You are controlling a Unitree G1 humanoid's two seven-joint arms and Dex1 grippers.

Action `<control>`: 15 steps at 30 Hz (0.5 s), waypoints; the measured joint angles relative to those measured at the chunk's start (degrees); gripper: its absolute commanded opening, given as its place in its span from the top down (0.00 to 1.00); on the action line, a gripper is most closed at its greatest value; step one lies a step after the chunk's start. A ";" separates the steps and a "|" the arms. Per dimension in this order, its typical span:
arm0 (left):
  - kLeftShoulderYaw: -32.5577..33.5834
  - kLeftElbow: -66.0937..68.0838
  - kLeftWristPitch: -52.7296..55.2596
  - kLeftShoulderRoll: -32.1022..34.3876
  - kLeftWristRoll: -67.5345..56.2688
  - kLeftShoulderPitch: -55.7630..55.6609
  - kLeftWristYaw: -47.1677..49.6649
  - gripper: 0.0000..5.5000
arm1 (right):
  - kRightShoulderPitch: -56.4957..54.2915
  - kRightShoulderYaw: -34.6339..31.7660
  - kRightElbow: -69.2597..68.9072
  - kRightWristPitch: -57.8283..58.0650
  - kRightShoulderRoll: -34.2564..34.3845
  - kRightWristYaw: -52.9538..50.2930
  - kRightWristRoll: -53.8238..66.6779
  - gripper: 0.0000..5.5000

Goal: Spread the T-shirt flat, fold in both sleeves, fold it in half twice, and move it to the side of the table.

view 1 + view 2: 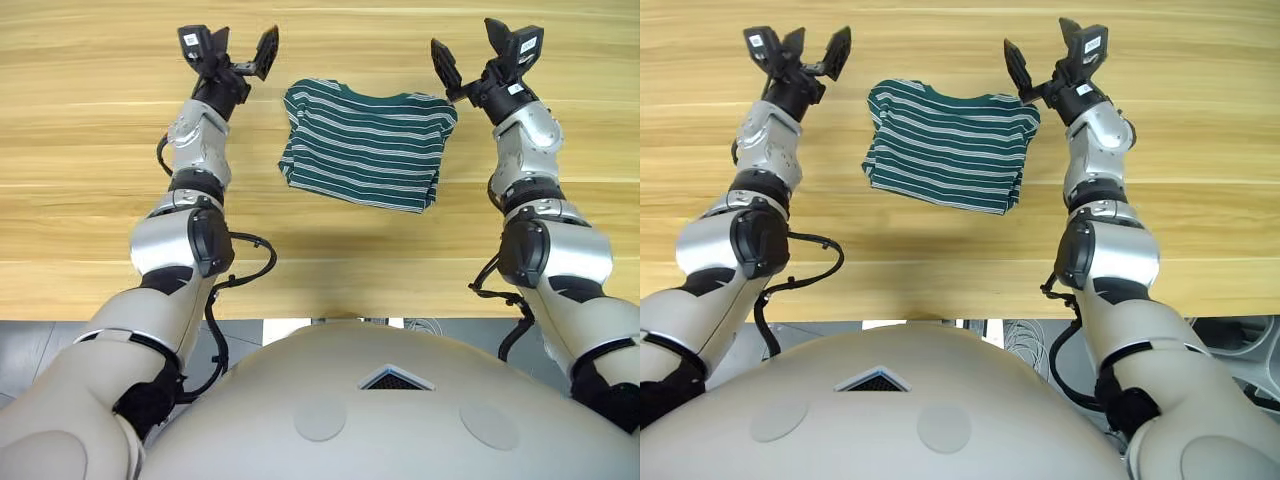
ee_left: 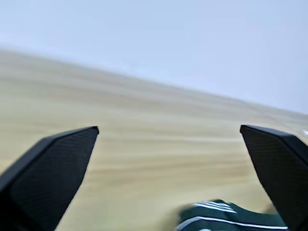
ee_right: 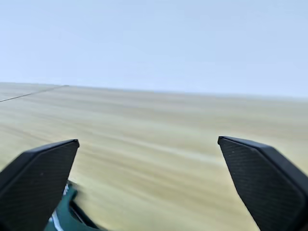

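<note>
A dark green T-shirt with white stripes lies folded into a compact rectangle in the middle of the wooden table. My left gripper hovers just off the shirt's far left corner, open, with nothing between its fingers. My right gripper hangs by the shirt's far right corner, also open and holding nothing. The left wrist view catches a striped edge of the T-shirt beside the open gripper. In the right wrist view a scrap of the green T-shirt shows by one black finger.
The table's near edge runs across just above my torso, with grey floor below it. Bare wood stretches on both sides of the shirt and beyond it.
</note>
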 measured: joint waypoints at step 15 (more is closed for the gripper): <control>-0.80 -29.55 -9.21 1.05 -4.81 24.00 3.05 0.02 | 2.06 17.78 0.09 23.33 19.53 -19.21 -13.70 0.02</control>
